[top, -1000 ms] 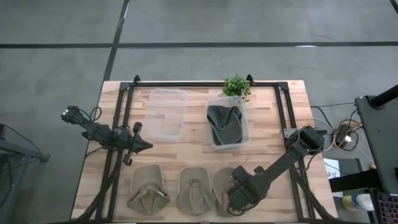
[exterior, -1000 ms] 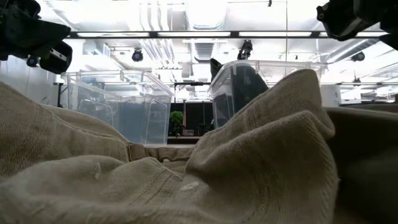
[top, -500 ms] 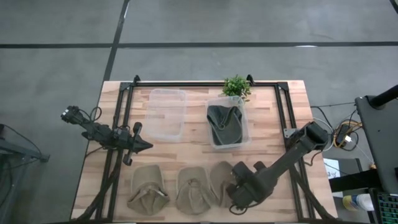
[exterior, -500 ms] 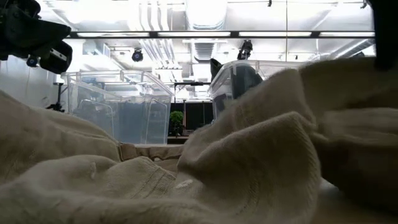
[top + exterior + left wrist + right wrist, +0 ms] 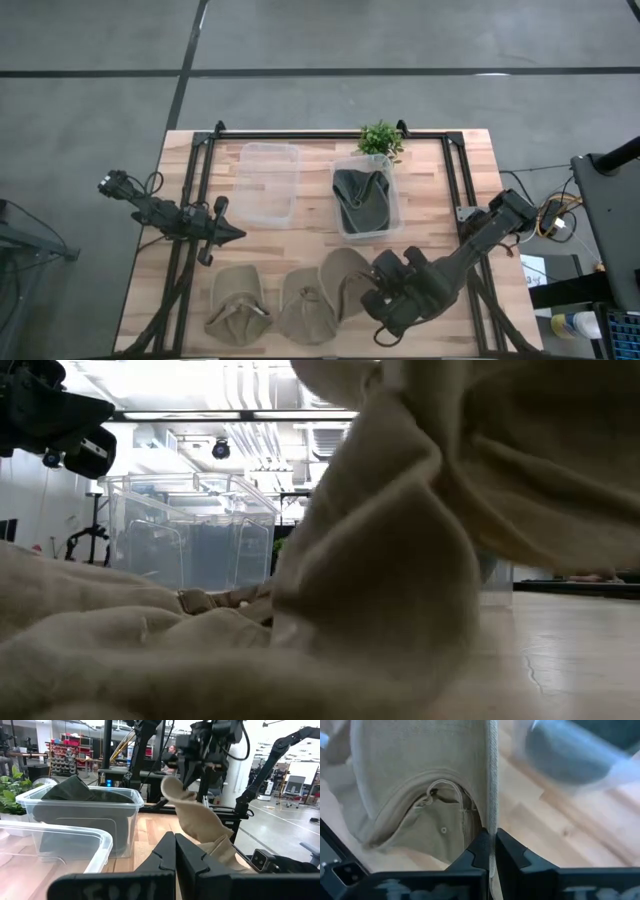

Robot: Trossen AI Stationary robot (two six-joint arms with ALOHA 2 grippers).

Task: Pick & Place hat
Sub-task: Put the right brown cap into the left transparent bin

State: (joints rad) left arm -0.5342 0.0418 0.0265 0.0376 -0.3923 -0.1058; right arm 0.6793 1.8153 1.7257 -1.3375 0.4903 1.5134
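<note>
Three tan hats are at the table's near edge. The left hat [image 5: 238,300] and the middle hat [image 5: 303,312] lie flat on the wood. My right gripper [image 5: 376,288] is shut on the right hat [image 5: 345,277], which is raised and fills much of the low view [image 5: 400,550]. A dark green hat [image 5: 362,196] lies in the right clear bin [image 5: 392,212]. The left clear bin [image 5: 268,183] holds nothing. My left gripper [image 5: 238,236] hovers shut over the table's left part, touching nothing. My right gripper pinches the right hat's thin rim edge [image 5: 493,822] between its two fingers. In the left wrist view the fingers come down at the hat's top end [image 5: 172,785] from above. The hat hangs below them, slack, with its lower part [image 5: 220,851] down by the other hats.
A small green plant [image 5: 378,138] stands at the far edge behind the right bin. A black frame [image 5: 300,134] runs around the work area. Bare wood lies between the bins and the hats, and to the right of the raised hat.
My right gripper has risen and drawn slightly toward the far edge, staying shut on the right hat. The hat, lying flat a second ago, has been pulled up by its rim and now hangs, leaning over the middle hat.
</note>
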